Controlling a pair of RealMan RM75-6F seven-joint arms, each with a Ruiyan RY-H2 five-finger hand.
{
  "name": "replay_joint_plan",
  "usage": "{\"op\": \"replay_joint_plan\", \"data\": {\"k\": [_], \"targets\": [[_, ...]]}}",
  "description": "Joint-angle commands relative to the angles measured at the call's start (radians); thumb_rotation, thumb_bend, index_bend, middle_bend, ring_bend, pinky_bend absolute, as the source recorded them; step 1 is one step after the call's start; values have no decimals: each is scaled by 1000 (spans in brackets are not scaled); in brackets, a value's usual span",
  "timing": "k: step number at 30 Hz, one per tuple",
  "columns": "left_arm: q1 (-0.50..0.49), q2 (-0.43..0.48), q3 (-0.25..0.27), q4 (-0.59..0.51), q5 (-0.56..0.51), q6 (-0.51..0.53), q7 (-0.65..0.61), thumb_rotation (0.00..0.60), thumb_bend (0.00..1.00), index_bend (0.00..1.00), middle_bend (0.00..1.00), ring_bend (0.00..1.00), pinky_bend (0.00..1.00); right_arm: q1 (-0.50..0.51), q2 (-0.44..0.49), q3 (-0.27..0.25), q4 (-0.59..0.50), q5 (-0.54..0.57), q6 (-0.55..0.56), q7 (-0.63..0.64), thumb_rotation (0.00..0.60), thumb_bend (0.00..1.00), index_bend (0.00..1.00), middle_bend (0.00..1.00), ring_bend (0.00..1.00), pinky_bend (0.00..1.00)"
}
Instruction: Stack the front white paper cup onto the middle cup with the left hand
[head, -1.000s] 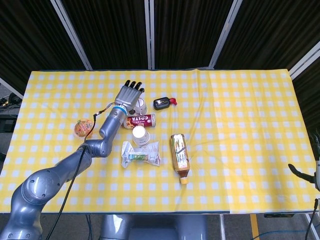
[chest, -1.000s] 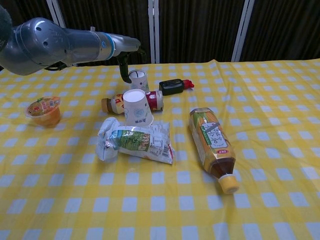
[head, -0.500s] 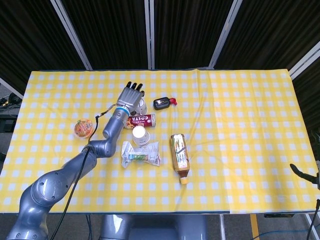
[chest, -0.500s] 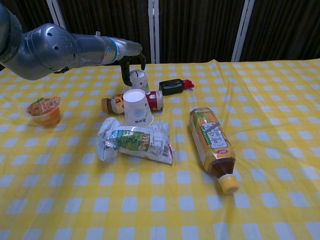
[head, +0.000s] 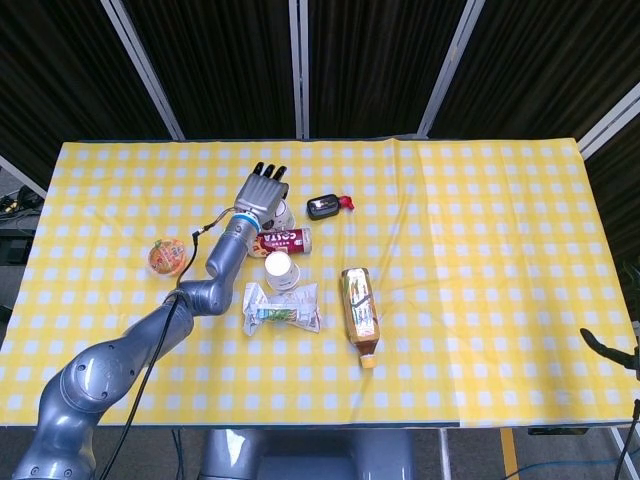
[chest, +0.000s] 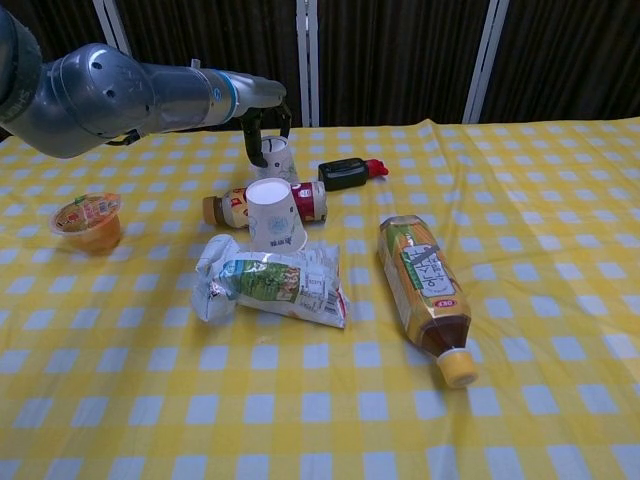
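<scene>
The left hand curls its fingers around the far white paper cup on the tabletop. The front white paper cup lies nearer, against a tipped bottle.

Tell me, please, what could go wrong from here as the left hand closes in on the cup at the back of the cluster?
The left hand has its fingers around the far cup, which already looks tilted, so it may tip or get crushed. The red-labelled bottle lies on its side just in front; a nudge could send it rolling against the nearer white cup. Also, this may not be the front cup the task names.
</scene>
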Motion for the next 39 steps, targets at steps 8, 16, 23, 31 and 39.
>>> {"op": "replay_joint_plan", "data": {"k": [8,16,23,31,39], "targets": [[28,172,-46,-260,52,102,-50,600,334,366,0,0,0,-3,4,0,-6,-4,7,1,600,42,0,0,0,0],[108,479,-63,-745,138,217,-86,600,334,368,0,0,0,-3,2,-10,-19,-26,14,-11,600,43,0,0,0,0],[180,691,-31,-1075,253,250,-114,600,334,371,0,0,0,-7,4,-15,-33,-40,28,-17,600,42,0,0,0,0],[201,751,22,-1179,332,270,-102,600,334,366,0,0,0,-9,8,-20,-43,-52,33,-14,600,42,0,0,0,0],[181,712,66,-1147,307,281,-64,600,334,367,0,0,0,-14,15,-20,-47,-57,44,2,600,42,0,0,0,0]]}}
